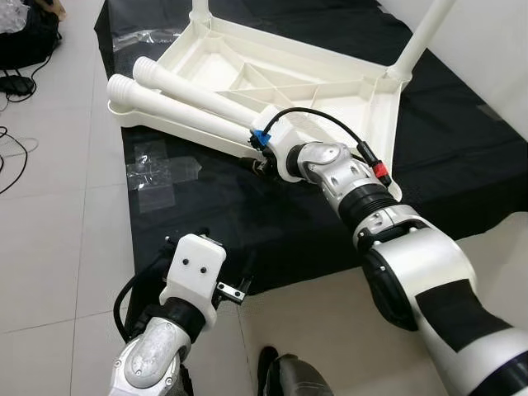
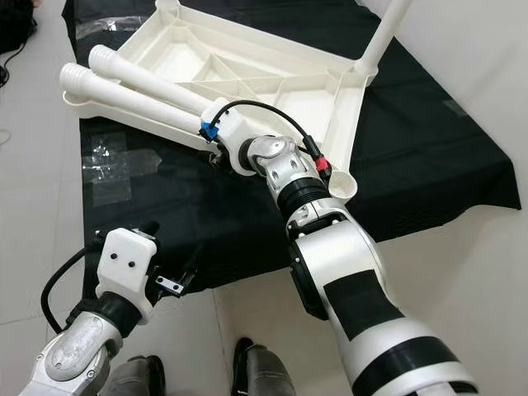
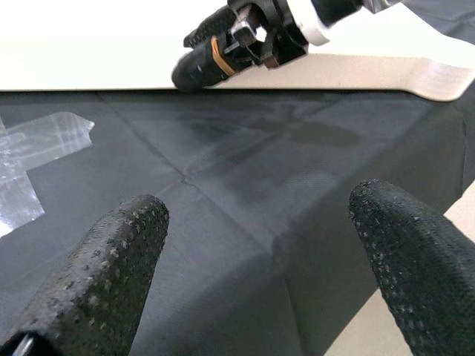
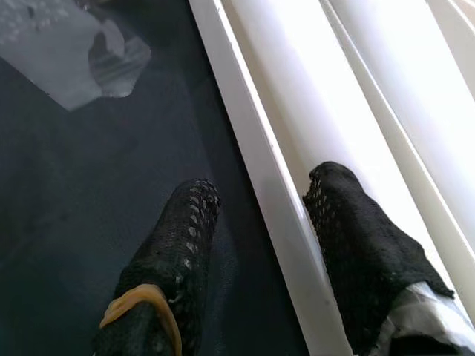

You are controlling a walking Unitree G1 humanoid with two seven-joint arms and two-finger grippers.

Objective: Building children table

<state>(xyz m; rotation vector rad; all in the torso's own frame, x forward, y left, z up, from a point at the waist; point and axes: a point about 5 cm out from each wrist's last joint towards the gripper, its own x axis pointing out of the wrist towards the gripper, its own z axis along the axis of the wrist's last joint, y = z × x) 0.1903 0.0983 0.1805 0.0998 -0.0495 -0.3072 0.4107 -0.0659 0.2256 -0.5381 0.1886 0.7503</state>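
Back from the cloth's (image 1: 206,214) near edge, tabletop (image 1: 272,78) lies upside down. Right gripper (image 4: 260,222) fingers apart, straddling its rim beside two loose legs (image 1: 177,103). Risk: closing catches rim, not leg, dragging the top. Left gripper (image 3: 260,252) open, hovering.

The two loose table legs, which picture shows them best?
The right eye view: both loose legs lie whole on the upturned tabletop. The left eye view matches. The right wrist view shows a close stretch by the right gripper.
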